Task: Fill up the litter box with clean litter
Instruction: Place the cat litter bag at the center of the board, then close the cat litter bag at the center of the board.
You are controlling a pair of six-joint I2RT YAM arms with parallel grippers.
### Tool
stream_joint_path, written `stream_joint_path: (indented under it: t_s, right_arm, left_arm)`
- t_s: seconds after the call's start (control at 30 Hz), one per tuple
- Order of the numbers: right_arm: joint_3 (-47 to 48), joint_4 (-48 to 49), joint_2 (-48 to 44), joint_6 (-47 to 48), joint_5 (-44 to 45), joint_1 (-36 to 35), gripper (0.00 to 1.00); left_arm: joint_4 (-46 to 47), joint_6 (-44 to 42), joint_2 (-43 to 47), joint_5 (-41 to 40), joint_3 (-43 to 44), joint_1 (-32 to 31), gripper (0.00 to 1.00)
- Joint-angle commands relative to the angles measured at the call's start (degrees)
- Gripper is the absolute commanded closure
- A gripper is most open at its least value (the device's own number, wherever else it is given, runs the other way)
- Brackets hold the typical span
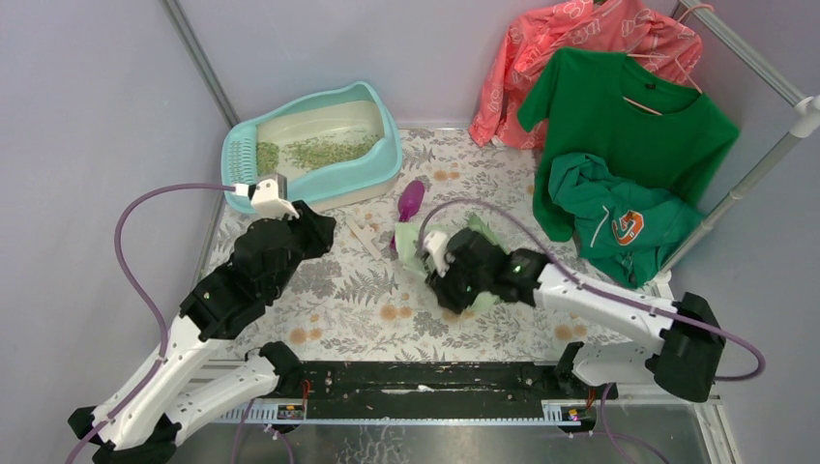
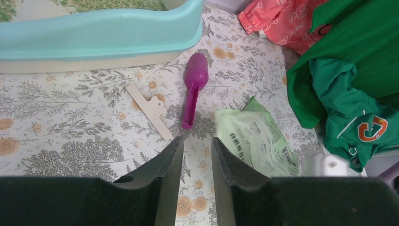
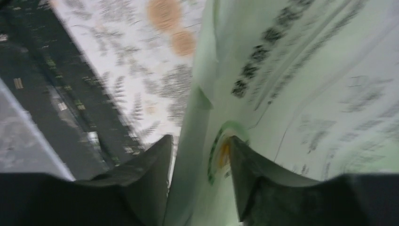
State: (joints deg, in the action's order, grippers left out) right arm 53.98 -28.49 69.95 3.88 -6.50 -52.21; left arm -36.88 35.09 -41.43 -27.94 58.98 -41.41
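Note:
The turquoise-rimmed litter box (image 1: 385, 159) stands at the back left, with pale-green clean litter (image 1: 324, 150) spread in its cream basin; its rim also shows in the left wrist view (image 2: 94, 35). My right gripper (image 1: 449, 288) is half open at the edge of the light green printed bag (image 1: 414, 242), low over the mat; in the right wrist view the bag (image 3: 291, 94) fills the gap between the fingers (image 3: 200, 139). My left gripper (image 1: 311, 232) is empty and slightly open (image 2: 197, 140), just in front of the box, facing the bag (image 2: 254, 141).
A purple scoop (image 1: 411, 201) lies on the floral mat between the box and the bag, also in the left wrist view (image 2: 194, 84). A pale wooden strip (image 1: 367, 237) lies beside it. Green and pink clothes (image 1: 619, 126) hang on a rack at the right.

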Motion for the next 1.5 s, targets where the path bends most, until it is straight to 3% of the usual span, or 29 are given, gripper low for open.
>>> stream_joint_path:
  t_s: [0.0,0.03,0.07,0.1,0.23,0.37,0.47,0.6,0.77,1.03,1.17,1.33,1.47]
  right_arm:
    - [-3.6,9.2,0.7,-9.7,-2.5,-9.2,0.37]
    - [-4.0,9.5,-0.3,-11.3,-2.2,-9.7,0.31]
    - [-4.0,9.3,-1.6,-12.5,-2.3,-9.8,0.13]
    - [-3.8,8.9,-3.3,-13.4,-2.2,-9.8,0.02]
    - [-0.6,4.0,-10.1,-17.9,8.2,-9.8,0.00]
    - [6.6,-3.5,-9.7,-26.9,30.8,-9.8,0.00]
    - [10.2,-8.0,-5.4,-28.5,44.0,-8.8,0.00]
    - [10.0,-5.5,0.4,-30.0,30.7,6.6,0.08]
    - [4.9,3.3,4.2,-28.5,25.2,14.8,0.09]
    - [1.8,12.6,20.9,-27.1,5.4,12.9,0.40]
    - [-4.9,16.8,24.6,-31.3,6.2,7.6,0.41]
    - [-12.0,16.0,14.3,-34.8,10.2,6.6,0.41]
    - [-3.6,6.8,3.4,-32.5,16.0,6.6,0.37]
  left_arm:
    - [1.6,1.2,1.9,1.5,-1.3,0.2,0.65]
    - [1.4,1.2,2.1,1.5,-1.3,0.2,0.65]
    - [1.1,1.2,2.3,1.6,-1.3,0.2,0.65]
    - [0.8,1.1,2.6,1.6,-1.2,0.2,0.65]
    - [-0.1,1.2,3.6,1.8,-1.0,0.2,0.65]
    - [-0.2,1.6,4.2,2.3,-1.1,0.2,0.65]
    - [-0.2,1.6,4.0,3.1,-0.7,0.2,0.65]
    - [-0.6,1.4,3.7,4.0,0.2,0.2,0.66]
    - [-1.3,1.3,4.3,4.8,0.7,0.2,0.66]
    - [-0.9,1.8,4.3,5.7,-1.4,0.3,0.66]
    - [-0.7,2.2,4.9,6.4,-2.8,0.2,0.67]
    - [-0.7,2.3,5.8,7.1,-3.6,0.2,0.67]
    - [-0.7,2.8,5.7,7.7,-3.4,0.2,0.67]
